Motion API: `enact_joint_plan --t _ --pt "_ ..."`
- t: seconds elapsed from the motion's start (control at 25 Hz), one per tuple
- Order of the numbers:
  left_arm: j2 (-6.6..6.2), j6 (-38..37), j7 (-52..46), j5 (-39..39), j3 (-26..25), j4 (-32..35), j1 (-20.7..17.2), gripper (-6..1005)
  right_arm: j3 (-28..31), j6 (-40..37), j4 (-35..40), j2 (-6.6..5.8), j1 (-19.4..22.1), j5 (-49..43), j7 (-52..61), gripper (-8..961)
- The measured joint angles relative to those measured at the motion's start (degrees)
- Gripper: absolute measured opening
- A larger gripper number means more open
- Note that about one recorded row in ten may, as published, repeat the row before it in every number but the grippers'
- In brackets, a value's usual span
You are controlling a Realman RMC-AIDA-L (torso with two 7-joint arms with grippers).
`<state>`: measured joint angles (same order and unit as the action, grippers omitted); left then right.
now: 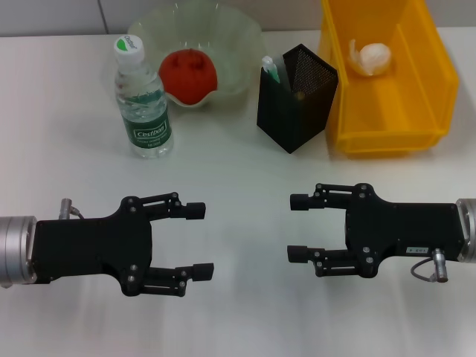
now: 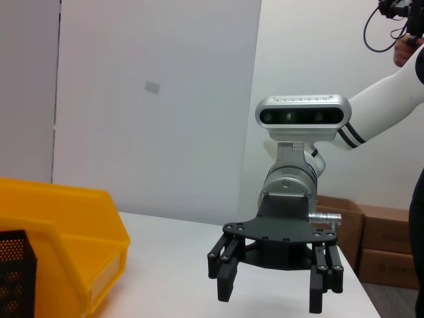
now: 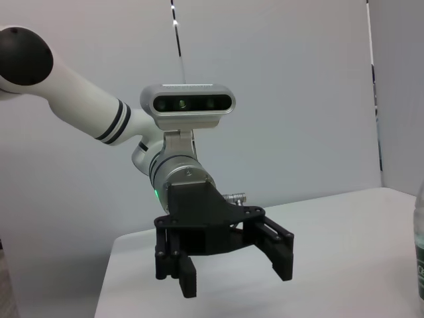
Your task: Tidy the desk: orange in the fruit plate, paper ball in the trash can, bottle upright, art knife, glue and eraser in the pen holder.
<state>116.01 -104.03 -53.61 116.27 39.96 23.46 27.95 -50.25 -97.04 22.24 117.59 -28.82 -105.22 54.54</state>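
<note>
Your left gripper (image 1: 199,242) and right gripper (image 1: 297,227) hover spread, empty; the bottle (image 1: 143,99) could topple if brushed, and the eraser seems hidden.

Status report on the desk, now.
Left gripper and right gripper open, empty, near edge. Orange in fruit plate, paper ball in trash can, bottle upright.
</note>
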Motion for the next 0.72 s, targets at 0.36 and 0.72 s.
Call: enact_joint_plan --t 0.36,0.72 --pt "0.00 -0.12 -0.01 0.00 0.04 -0.17 0.00 827 0.06 -0.22 -0.01 0.00 -0.10 0.02 0.03 730" --pt "0.00 -0.12 -0.01 0.00 0.03 -0.26 -0.08 827 0.07 -0.25 -0.01 0.07 -0.10 0.02 0.03 730"
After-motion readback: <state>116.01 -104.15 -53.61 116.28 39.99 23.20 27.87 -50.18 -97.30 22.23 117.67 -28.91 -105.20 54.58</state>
